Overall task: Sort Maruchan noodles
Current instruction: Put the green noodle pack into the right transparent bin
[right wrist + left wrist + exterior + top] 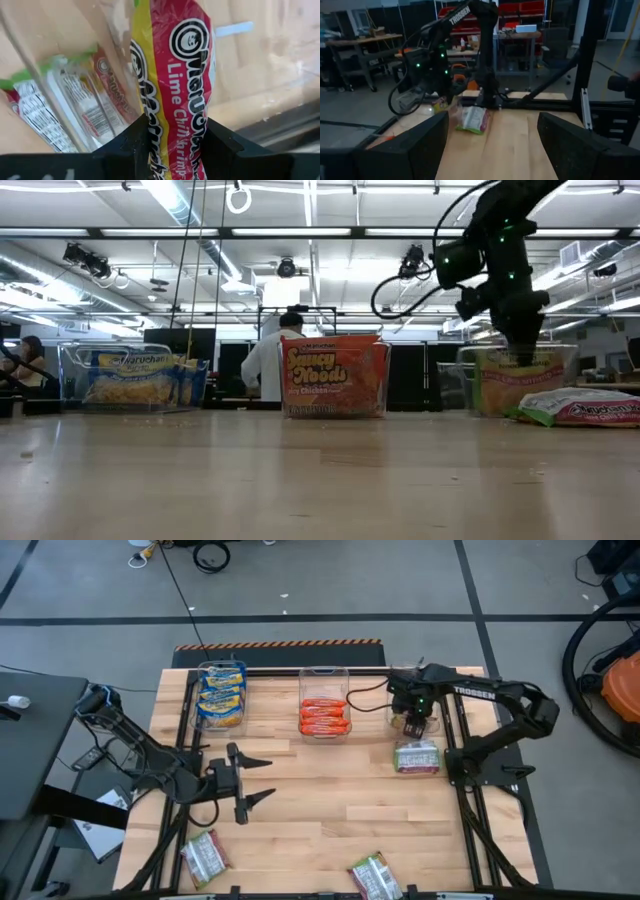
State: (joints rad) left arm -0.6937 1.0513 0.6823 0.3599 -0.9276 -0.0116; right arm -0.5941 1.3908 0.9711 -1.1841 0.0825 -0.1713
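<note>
My right gripper [413, 725] points down over the clear right bin [398, 700] at the table's far side, shut on a silvery-white, pink and yellow Maruchan packet [185, 65]. A similar packet [417, 757] lies flat on the table just in front of that bin. Two more packets [205, 858] [372, 875] lie at the near edge. My left gripper [268, 780] hovers open over the table's left middle, pointing level toward the right and touching nothing. My right gripper pinches the packet between its two fingers [132, 142], across its width at one end [172, 120]. The fingers come from above, pointing down. The packet hangs upright below them, lowered inside the bin's clear walls [515, 380].
The far left bin [222, 695] holds yellow-and-blue packets and the middle bin [324, 715] holds orange-red ones. Black frame rails run along both table sides. Bare wood lies between the bins and the near edge. A person stands in the room behind the table [270, 360].
</note>
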